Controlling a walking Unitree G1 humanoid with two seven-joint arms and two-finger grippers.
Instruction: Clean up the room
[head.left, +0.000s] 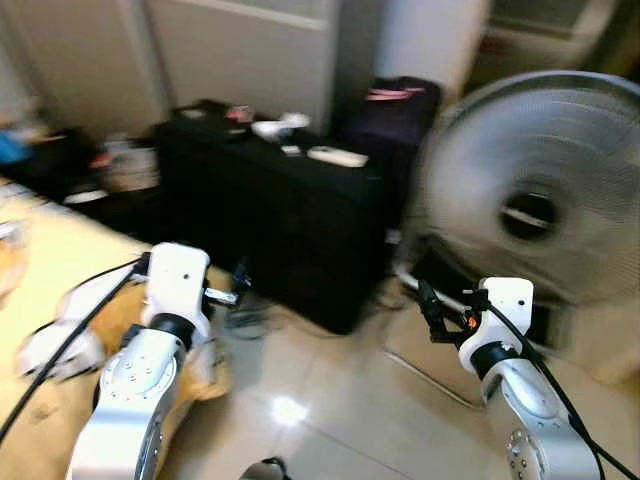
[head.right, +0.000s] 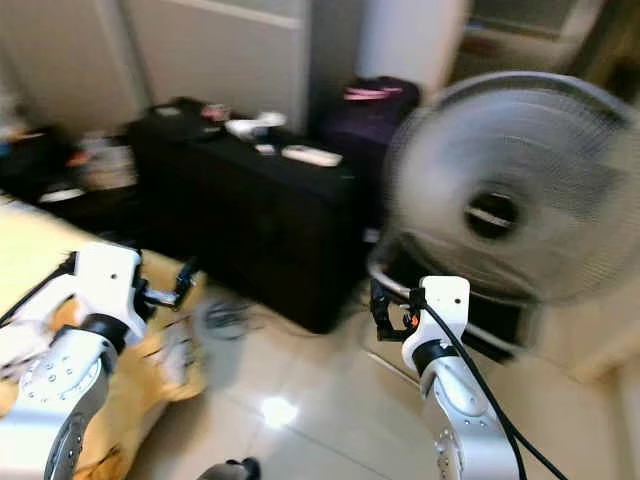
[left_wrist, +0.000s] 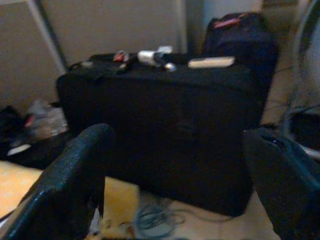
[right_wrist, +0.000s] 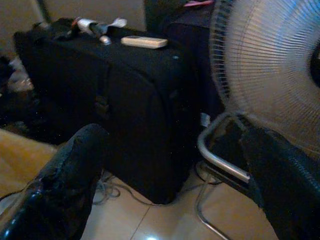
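Note:
A black suitcase (head.left: 290, 220) stands on its side on the tiled floor ahead. On top of it lie a white remote (head.left: 337, 156) and a few small items (head.left: 270, 127). My left gripper (head.left: 236, 290) is held out low in front of the suitcase's left part, open and empty (left_wrist: 180, 145). Short of the suitcase's right corner, near the fan's metal base, my right gripper (head.left: 432, 305) is open too, with nothing between its fingers (right_wrist: 170, 140). All views are blurred.
A large standing fan (head.left: 530, 190) fills the right side, its tube base (right_wrist: 220, 160) on the floor. A bed with a yellow blanket (head.left: 60, 260) is at the left. Tangled cable (head.left: 245, 320) lies by the suitcase. A dark bag (head.left: 395, 110) and clutter (head.left: 125, 165) sit behind.

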